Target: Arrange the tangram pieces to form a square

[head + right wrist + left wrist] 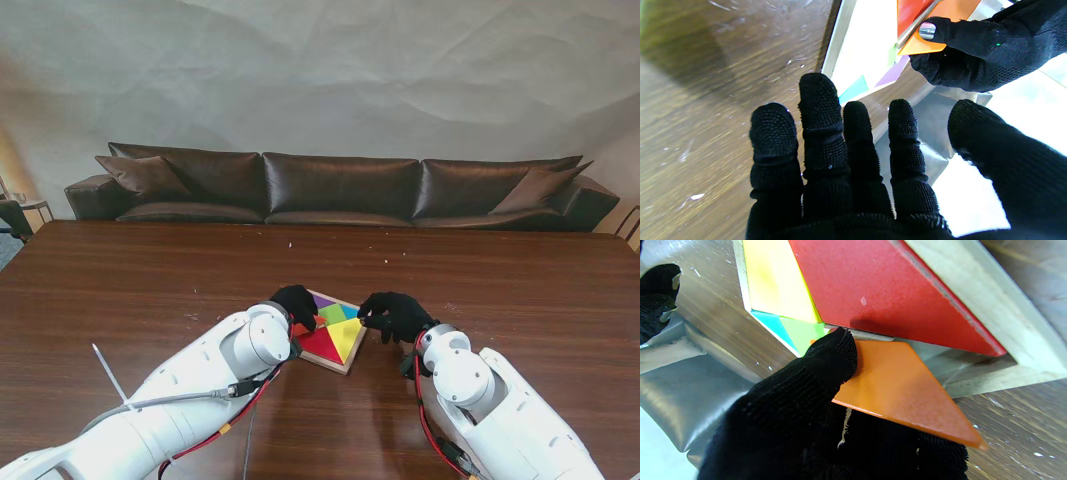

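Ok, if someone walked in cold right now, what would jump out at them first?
The colourful tangram in its wooden tray, mid-table between both black-gloved hands. Then the left hand holding the orange parallelogram tilted at the tray's open corner, beside the red triangle. The right hand is open at the tray's right edge.

Your stand cam sits up high behind both arms, looking down across the table (120, 270) toward the far sofa (340, 185), so it gets the whole spread from a distance. The left wrist cam is jammed right up against the tangram tray (977, 290), looking along its fingers (836, 353). The right wrist cam hangs a bit farther back, past its own fingers (820, 110). All three share that tray (345, 367), and the right wrist cam also catches the left hand (987, 50).
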